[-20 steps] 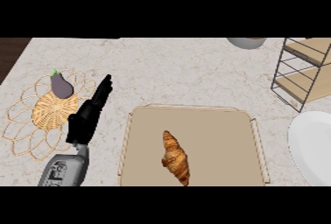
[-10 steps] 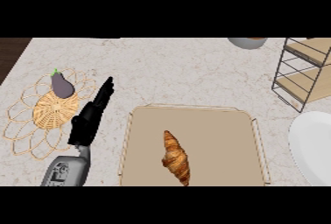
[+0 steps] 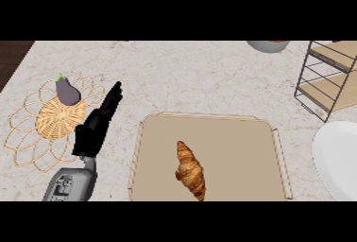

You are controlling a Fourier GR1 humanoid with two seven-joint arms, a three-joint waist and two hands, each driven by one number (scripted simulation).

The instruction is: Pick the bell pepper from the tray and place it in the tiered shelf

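Mostly marbled counter (image 3: 209, 80), flaky croissant (image 3: 190, 170), flat tan tray (image 3: 237, 137)

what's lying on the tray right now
Only a croissant lies on the tray, lengthwise near its middle. No bell pepper shows there. The tray's near edge runs out of the view, so anything lying there cannot be seen.

Marble counter (image 3: 209, 80) carries tray (image 3: 237, 142), woven mat (image 3: 28, 137), tiered shelf (image 3: 331, 75), white plate (image 3: 338, 158) — bowl (image 3: 268, 45) at far edge
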